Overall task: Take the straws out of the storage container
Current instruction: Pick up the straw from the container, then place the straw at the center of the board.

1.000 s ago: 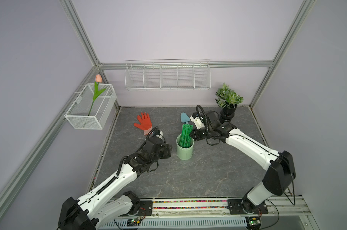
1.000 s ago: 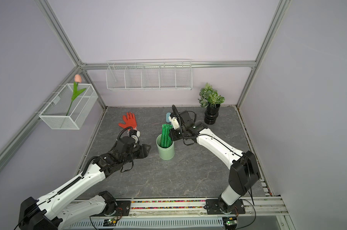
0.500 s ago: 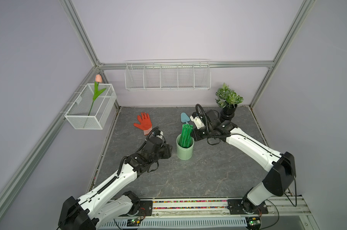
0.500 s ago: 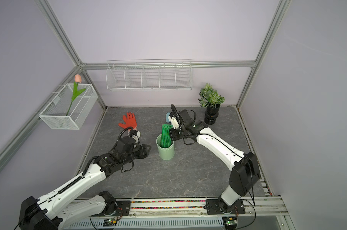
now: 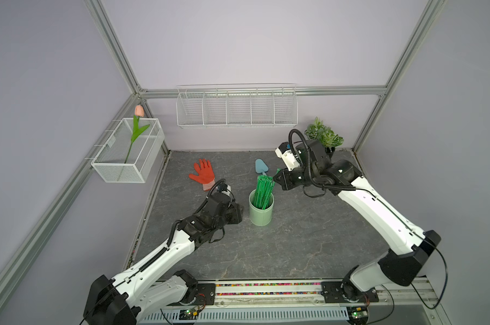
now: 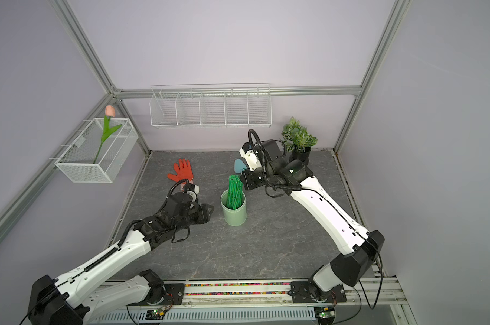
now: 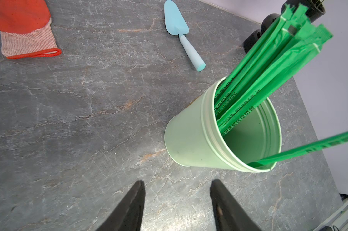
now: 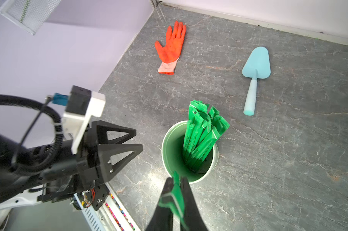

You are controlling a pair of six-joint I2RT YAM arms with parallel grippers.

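Mid-table, cup (image 5: 261,209) stood upright with straws (image 5: 262,190) bunched inside. Right gripper (image 8: 176,180) clamped single straw (image 7: 309,148) near rim, lower end inside cup. Left gripper (image 7: 177,182) sat parted beside cup, empty.

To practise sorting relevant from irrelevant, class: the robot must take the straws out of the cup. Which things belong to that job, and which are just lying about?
Job: straws, storage container, right gripper pinching one straw, open left gripper near the container.
Lying about: orange glove, blue trowel, potted plant, tulip, wire baskets.
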